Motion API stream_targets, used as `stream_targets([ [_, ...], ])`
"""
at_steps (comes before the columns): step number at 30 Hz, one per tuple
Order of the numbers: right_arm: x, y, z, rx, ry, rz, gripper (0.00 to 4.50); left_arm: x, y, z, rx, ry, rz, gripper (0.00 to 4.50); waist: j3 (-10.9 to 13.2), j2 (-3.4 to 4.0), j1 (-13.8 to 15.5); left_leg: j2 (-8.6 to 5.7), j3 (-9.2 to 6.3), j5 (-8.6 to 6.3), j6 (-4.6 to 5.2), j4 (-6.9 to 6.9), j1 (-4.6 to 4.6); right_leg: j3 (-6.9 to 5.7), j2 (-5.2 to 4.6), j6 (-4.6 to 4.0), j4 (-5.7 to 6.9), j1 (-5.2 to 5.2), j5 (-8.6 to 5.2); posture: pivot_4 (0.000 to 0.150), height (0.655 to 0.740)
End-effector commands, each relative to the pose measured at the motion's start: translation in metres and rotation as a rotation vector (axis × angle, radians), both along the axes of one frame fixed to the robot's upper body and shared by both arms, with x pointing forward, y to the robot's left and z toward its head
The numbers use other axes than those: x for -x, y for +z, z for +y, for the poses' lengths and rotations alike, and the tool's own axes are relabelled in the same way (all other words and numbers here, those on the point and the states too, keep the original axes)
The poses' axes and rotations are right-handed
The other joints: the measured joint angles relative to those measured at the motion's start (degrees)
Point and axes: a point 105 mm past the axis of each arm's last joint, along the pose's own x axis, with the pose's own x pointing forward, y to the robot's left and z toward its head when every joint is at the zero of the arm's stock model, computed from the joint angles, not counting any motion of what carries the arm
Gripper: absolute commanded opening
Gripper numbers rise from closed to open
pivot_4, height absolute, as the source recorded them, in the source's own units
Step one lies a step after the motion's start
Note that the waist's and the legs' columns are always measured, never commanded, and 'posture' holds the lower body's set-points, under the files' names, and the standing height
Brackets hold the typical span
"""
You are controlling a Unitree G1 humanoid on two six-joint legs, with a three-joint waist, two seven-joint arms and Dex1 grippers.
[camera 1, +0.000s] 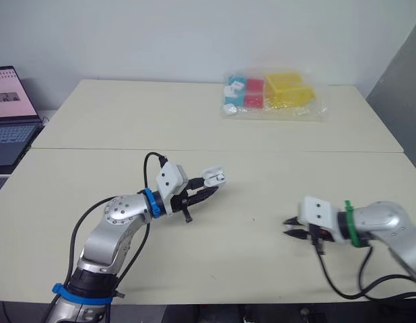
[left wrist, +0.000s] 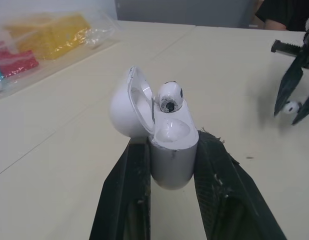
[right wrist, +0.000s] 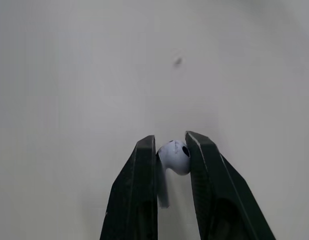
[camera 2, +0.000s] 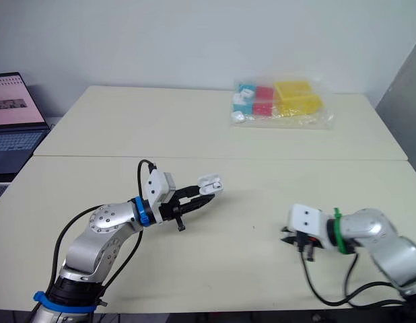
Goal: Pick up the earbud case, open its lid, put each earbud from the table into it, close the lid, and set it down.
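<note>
My left gripper (camera 1: 211,187) is shut on the white earbud case (left wrist: 172,155) and holds it a little above the table (camera 1: 215,269), left of centre. The case's lid (left wrist: 127,107) is swung open, and one white earbud (left wrist: 169,97) sits in it, head up. At the right, low on the table, my right gripper (right wrist: 170,142) is shut on a second white earbud (right wrist: 175,156), its stem pointing back between the fingers. The left wrist view also catches the right gripper (left wrist: 294,95) with that earbud (left wrist: 290,107) at its tips.
A clear plastic bag (camera 1: 272,94) of yellow, red and blue boxes lies at the far side of the table. An open laptop (camera 1: 9,114) stands off the table's left edge. A seam (camera 1: 295,151) runs across the tabletop.
</note>
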Motion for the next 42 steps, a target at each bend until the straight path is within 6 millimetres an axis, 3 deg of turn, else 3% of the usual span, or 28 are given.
stream_targets([
  [1, 0.004, 0.001, -0.028, 0.168, 0.193, 0.030, 0.51, 0.009, 0.009, 0.001, 0.006, -0.005, -0.031, 0.80, 0.0, 0.00, -0.1, 0.00, 0.03, 0.00, 0.00, 0.00, 0.03, 0.01, 0.00, 0.00, 0.02, 0.00, 0.00, 0.150, 0.7400],
  [8, 0.012, -0.008, -0.044, 0.240, 0.231, 0.160, 0.51, 0.015, 0.008, 0.002, -0.004, -0.003, -0.014, 0.80, 0.0, 0.01, 0.1, 0.03, 0.00, 0.00, -0.01, 0.00, 0.05, 0.02, 0.01, -0.03, 0.09, 0.00, -0.01, 0.150, 0.7400],
  [18, 0.003, -0.017, -0.047, 0.269, 0.145, 0.138, 0.51, 0.016, 0.009, 0.001, -0.006, -0.001, -0.009, 0.80, 0.0, -0.03, 0.1, 0.01, 0.03, 0.01, -0.02, 0.08, 0.22, 0.05, -0.07, -0.03, 0.18, 0.14, 0.00, 0.150, 0.7400],
  [22, 0.000, -0.018, -0.049, 0.266, 0.125, 0.115, 1.79, 0.017, 0.009, 0.001, -0.008, -0.002, -0.005, 0.80, 0.0, -0.04, 0.1, 0.01, 0.06, 0.00, -0.02, 0.06, 0.88, 0.06, -0.11, -0.04, 0.12, 0.74, -0.02, 0.150, 0.7400],
  [26, -0.002, -0.013, -0.044, 0.247, 0.164, 0.063, 3.05, 0.018, 0.008, 0.000, -0.007, -0.005, -0.001, 0.80, 0.0, -0.04, 0.1, 0.02, 0.07, 0.01, -0.03, 0.07, 0.95, 0.06, -0.14, -0.05, 0.15, 0.78, 0.00, 0.150, 0.7400],
  [35, 0.003, 0.026, -0.038, 0.180, 0.067, 0.051, 3.08, 0.018, 0.006, 0.002, -0.009, 0.000, 0.002, 0.80, 0.1, 0.13, 0.2, 0.02, 0.01, 0.00, -0.03, -0.04, 0.84, 0.03, -0.14, -0.13, 0.14, 0.71, -0.07, 0.150, 0.7400],
  [37, -0.001, 0.028, -0.046, 0.307, -0.005, -0.011, 3.08, 0.019, 0.006, 0.001, -0.009, 0.000, 0.005, 0.80, 0.1, 0.13, 0.2, 0.04, 0.00, 0.00, -0.03, -0.07, 0.83, 0.02, -0.26, -0.13, 0.12, 0.71, -0.09, 0.150, 0.7400],
  [42, 0.005, 0.026, -0.032, 0.308, 0.031, -0.004, 3.08, 0.021, 0.004, -0.002, -0.003, -0.005, 0.010, 0.80, 0.1, 0.12, 0.2, 0.05, 0.01, 0.00, -0.04, -0.06, 0.84, -0.02, -0.46, -0.13, 0.12, 0.70, -0.10, 0.150, 0.7400],
])
